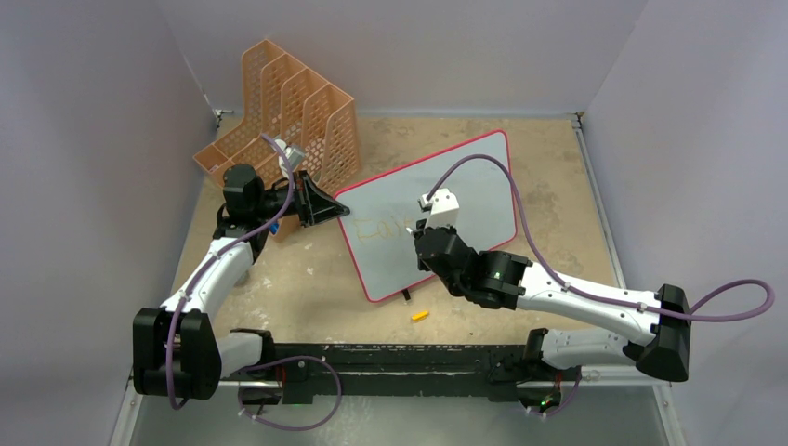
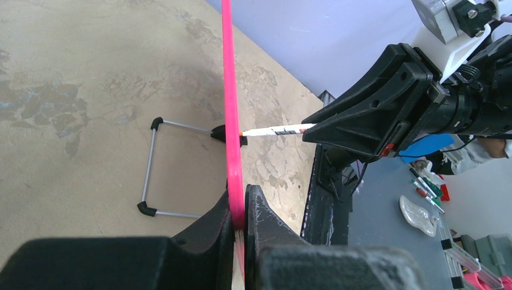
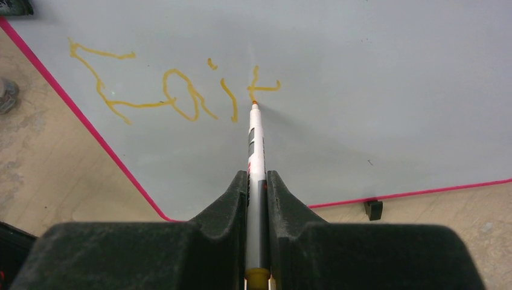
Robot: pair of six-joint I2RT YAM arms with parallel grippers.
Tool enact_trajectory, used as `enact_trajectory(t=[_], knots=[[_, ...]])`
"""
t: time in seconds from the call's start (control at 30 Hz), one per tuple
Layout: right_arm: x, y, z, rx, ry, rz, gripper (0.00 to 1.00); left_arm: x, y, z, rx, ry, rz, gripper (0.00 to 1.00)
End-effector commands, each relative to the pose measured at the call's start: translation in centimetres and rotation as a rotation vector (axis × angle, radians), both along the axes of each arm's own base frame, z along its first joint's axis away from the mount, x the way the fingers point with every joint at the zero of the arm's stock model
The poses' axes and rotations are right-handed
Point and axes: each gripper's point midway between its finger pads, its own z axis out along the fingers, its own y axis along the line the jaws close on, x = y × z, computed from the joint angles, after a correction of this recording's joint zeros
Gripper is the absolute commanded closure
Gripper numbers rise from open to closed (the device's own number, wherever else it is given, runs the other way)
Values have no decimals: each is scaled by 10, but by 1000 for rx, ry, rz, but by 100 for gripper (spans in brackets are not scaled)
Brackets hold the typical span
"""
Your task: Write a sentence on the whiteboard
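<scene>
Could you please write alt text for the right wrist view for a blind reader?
The right gripper clamps a white marker, its orange tip on the whiteboard at the "t" of yellow-orange letters reading roughly "Fait". Its pink frame and a black foot sit on the table.

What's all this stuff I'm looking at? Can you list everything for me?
whiteboard: one, white with a red-pink frame, middle of the table, lying at an angle
letters: one short line, yellow-orange, on the whiteboard, ending at the marker's tip
marker: one, white body with an orange tip, tip on the board
file rack: one, orange perforated plastic, far left corner
small piece: one, yellow-orange, on the table just near the board; too small to identify
wire leg: one, silver with black ends, on the board's side away from the marker
table: one, mottled tan
left hand: black, clamped on the board's frame
right hand: black, gripping the marker
</scene>
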Motion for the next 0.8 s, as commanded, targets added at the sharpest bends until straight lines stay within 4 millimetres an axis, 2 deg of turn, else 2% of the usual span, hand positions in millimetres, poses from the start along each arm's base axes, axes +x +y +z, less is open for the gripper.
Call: enact_trajectory(t=[0.0,0.4,0.77], knots=[[-2,-3,-7,-10,23,-11,100,-2,-2,13,9,-105,-44,100],[-4,-10,-16,-37,46,-28,100,-1,-2,13,10,-104,-41,100],[2,-19,-8,-25,18,-104,100,0,-2,12,11,-104,-39,100]])
